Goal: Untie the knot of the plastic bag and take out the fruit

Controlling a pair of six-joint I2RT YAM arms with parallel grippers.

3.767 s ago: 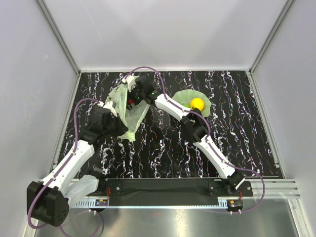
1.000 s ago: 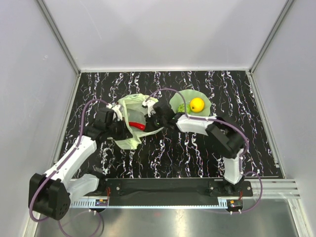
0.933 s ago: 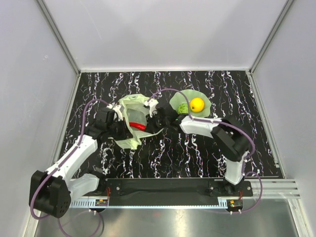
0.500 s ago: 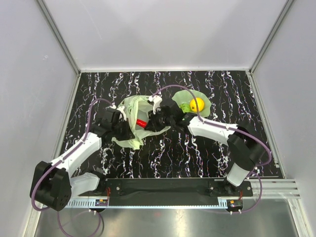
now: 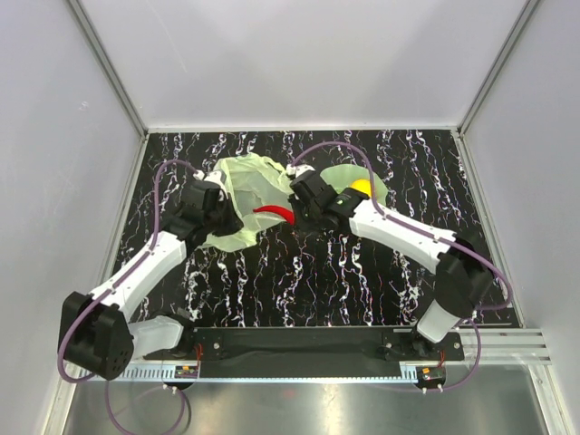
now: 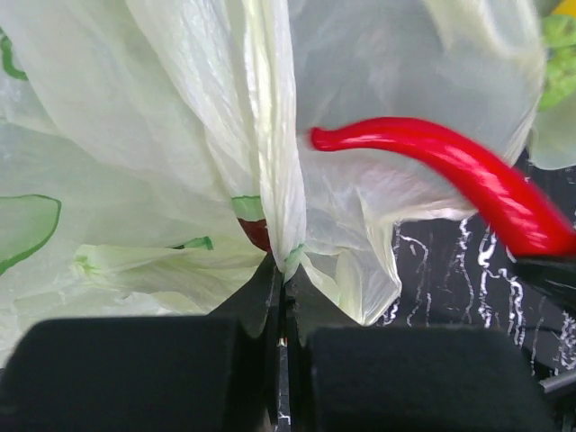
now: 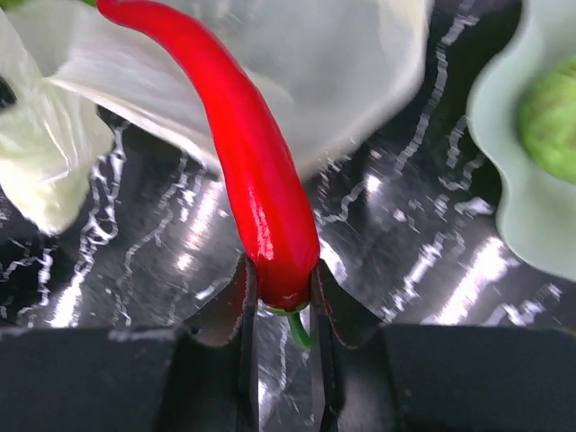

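The pale green plastic bag lies crumpled and open at the far left of the mat. My left gripper is shut on a bunched fold of the plastic bag, pinched at the fingertips of the left gripper. A long red fruit hangs just outside the bag's mouth. My right gripper is shut on the stem end of that red fruit, which sits between the tips of the right gripper. The knot is out of view.
A green wavy-edged dish sits right of the bag, with a yellow round fruit in it, partly behind my right arm. In the right wrist view the dish holds a green fruit. Grey walls bound the black marbled mat.
My right gripper has drawn the red fruit out of the bag, toward the right. The left gripper and the bag have shifted farther back.
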